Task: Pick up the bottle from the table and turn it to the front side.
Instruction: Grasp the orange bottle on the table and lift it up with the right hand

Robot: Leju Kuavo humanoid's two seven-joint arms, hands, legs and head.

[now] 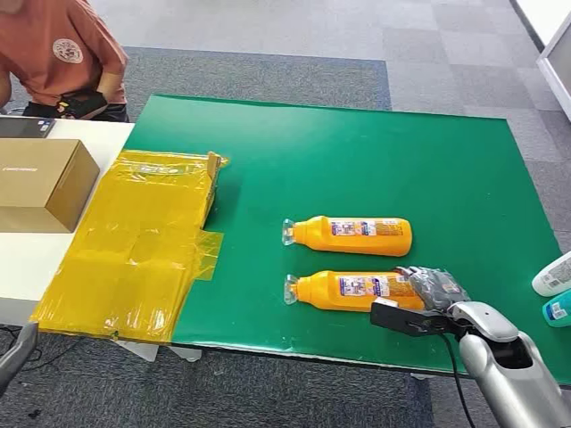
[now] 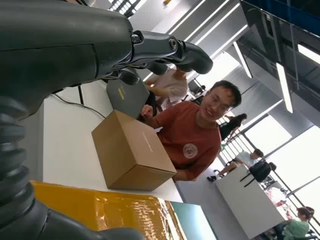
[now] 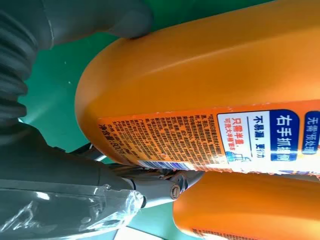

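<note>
1. Your right robot hand (image 1: 431, 290) sits at the base end of the nearer orange bottle (image 1: 353, 291), which lies on its side on the green mat (image 1: 404, 160) covering the worktop (image 1: 27, 259), cap pointing toward the robot's left.
2. In the right wrist view the thick grey thumb (image 3: 94, 20) presses on one side of that bottle's (image 3: 211, 75) rounded base, and a darker finger (image 3: 166, 187) lies against the opposite side, just under the printed label. Record the right robot hand as grasping the bottle. From the pictures you cannot tell whether the bottle is lifted clear of the mat.
3. The right arm (image 1: 505, 366) enters from the lower right of the head view, forearm angled up toward the bottle, with clear plastic wrap over the back of the hand.
4. A second orange bottle (image 1: 350, 235) lies parallel, just beyond the first, also on its side with its cap to the left. The two are close but apart.
5. Your left robot hand (image 2: 151, 50) is off the worktop. In its wrist view the dark fingers extend outward with a gap between them and the thumb, and nothing is in them: released.
6. Yellow plastic sheeting (image 1: 135, 241) covers the left part of the mat and the white surface beside it. A cardboard box (image 1: 44, 183) rests on the white surface, touching the sheeting's edge.
7. A person in a rust-coloured shirt (image 1: 61, 53) is seated behind the box.
8. A white bottle and a teal one lie at the mat's right edge, well apart from the orange pair.
</note>
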